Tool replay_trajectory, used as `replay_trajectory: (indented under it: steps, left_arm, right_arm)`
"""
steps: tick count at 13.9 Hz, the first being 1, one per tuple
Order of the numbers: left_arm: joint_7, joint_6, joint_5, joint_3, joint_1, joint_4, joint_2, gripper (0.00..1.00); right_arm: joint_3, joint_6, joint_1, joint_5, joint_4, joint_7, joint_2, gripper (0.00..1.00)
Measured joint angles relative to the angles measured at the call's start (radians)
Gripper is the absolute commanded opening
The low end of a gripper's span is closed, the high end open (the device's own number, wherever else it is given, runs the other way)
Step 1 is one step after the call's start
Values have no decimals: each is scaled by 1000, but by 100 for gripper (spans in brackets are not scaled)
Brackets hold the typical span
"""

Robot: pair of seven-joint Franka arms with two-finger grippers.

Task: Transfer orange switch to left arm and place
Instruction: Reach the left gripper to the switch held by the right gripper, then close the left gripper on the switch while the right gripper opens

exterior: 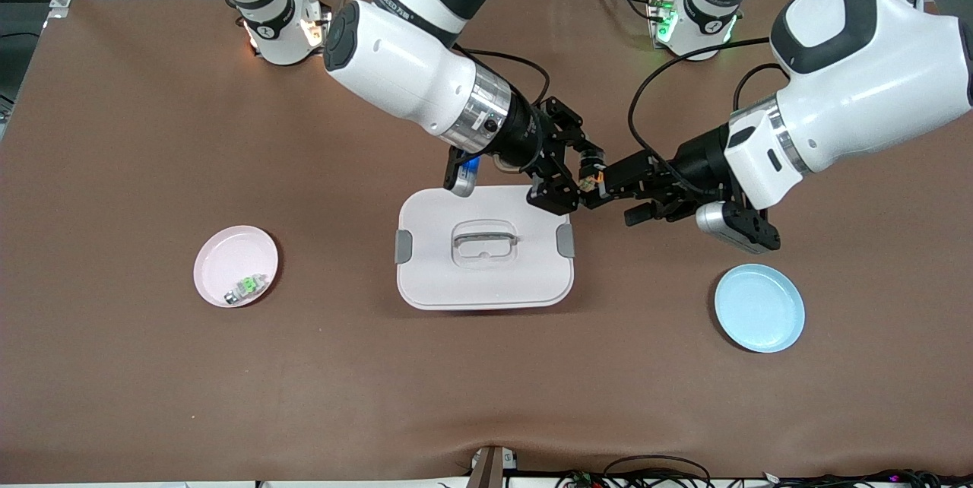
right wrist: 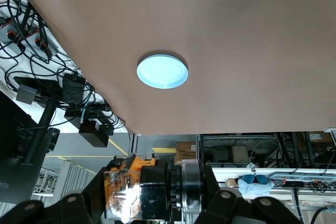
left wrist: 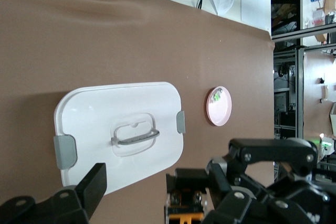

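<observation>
The orange switch [exterior: 589,182] is a tiny black part with an orange face, held up in the air. My right gripper [exterior: 579,182] is shut on it, over the corner of the white lidded box [exterior: 486,279] that lies farther from the front camera, toward the left arm's end. In the right wrist view the switch [right wrist: 123,187] sits between the right gripper's [right wrist: 152,203] fingers. My left gripper [exterior: 619,195] is open, its fingers spread wide around the switch [left wrist: 191,205]. The box [left wrist: 100,114] lies below the left gripper [left wrist: 168,203].
A pink plate [exterior: 228,256] with a small silver and green piece [exterior: 247,286] lies toward the right arm's end. A blue plate [exterior: 759,308] lies toward the left arm's end, nearer the front camera than the grippers. It also shows in the right wrist view [right wrist: 162,71].
</observation>
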Motion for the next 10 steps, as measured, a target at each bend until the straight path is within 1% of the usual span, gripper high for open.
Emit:
replay_trajectory:
  steps: [4, 10]
  left_arm:
    - [-3, -94, 0, 3, 9, 8, -29, 84]
    - [-5, -116, 0, 3, 9, 6, -34, 78]
  right_arm:
    - [-1, 0, 0, 0, 8, 2, 4, 0]
    - [-2, 29, -1, 0, 37, 3, 29, 0]
